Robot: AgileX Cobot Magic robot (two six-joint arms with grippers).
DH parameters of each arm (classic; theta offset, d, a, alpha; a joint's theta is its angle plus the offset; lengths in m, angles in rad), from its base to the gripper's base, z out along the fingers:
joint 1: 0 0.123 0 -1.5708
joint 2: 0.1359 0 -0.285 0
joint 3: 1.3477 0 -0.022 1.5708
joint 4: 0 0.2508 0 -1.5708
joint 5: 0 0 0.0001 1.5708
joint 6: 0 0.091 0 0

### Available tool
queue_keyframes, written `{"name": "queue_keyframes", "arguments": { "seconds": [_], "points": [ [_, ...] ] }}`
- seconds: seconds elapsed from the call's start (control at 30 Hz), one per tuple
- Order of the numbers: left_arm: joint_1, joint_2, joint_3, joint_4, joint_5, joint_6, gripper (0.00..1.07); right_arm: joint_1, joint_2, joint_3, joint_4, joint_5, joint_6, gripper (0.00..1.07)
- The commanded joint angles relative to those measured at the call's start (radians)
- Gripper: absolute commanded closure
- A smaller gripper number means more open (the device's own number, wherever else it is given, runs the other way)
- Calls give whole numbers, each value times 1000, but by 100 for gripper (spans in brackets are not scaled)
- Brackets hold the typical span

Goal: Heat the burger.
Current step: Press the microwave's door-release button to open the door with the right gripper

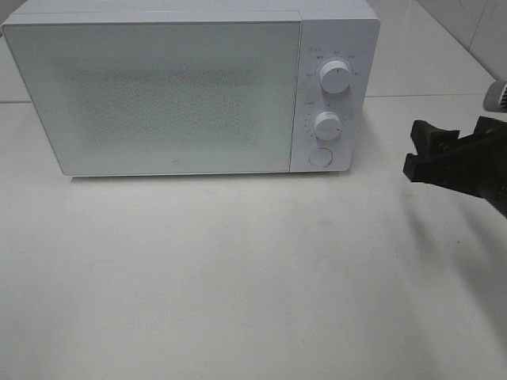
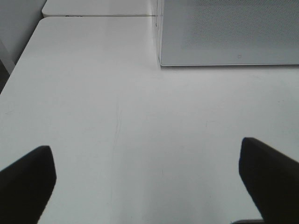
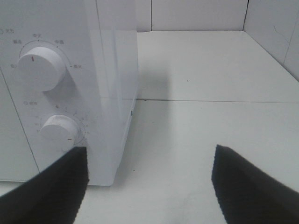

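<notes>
The burger shows in no view. A white microwave [image 1: 158,95] stands at the back of the table with its door shut. My right gripper [image 1: 418,150] hovers to the right of the microwave, open and empty. In the right wrist view its dark fingers [image 3: 56,186] frame the microwave's control panel [image 3: 46,93] and bare table. My left gripper [image 2: 147,182] is open wide and empty over bare table, with the microwave's lower front corner [image 2: 224,37] ahead of it. The left arm is outside the exterior high view.
The microwave's panel carries an upper knob [image 1: 336,79], a lower knob [image 1: 326,124] and a round button [image 1: 320,157]. White table [image 1: 238,277] spreads in front of the microwave. A seam between table tops [image 3: 210,100] runs to the right of it.
</notes>
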Motion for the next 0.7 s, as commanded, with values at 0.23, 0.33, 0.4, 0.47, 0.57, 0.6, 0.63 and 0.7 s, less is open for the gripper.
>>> {"name": "queue_keyframes", "arguments": {
  "seconds": [0.23,0.33,0.4,0.47,0.57,0.6,0.63,0.7],
  "points": [
    [0,-18,2,-2,-16,-3,7,208,129,-2,188,-169,-23,35],
    [0,-18,2,-2,-16,-3,7,279,163,-10,258,-183,-25,35],
    [0,-18,2,-2,-16,-3,7,323,179,-24,312,-182,-33,35],
    [0,-18,2,-2,-16,-3,7,339,187,-32,331,-182,-40,35],
    [0,-18,2,-2,-16,-3,7,389,220,-61,352,-180,-58,35],
    [0,-18,2,-2,-16,-3,7,394,224,-64,353,-179,-58,35],
    [0,-18,2,-2,-16,-3,7,404,232,-72,356,-166,-57,35],
    [0,-18,2,-2,-16,-3,7,403,232,-74,358,-166,-56,35]
  ]
}}
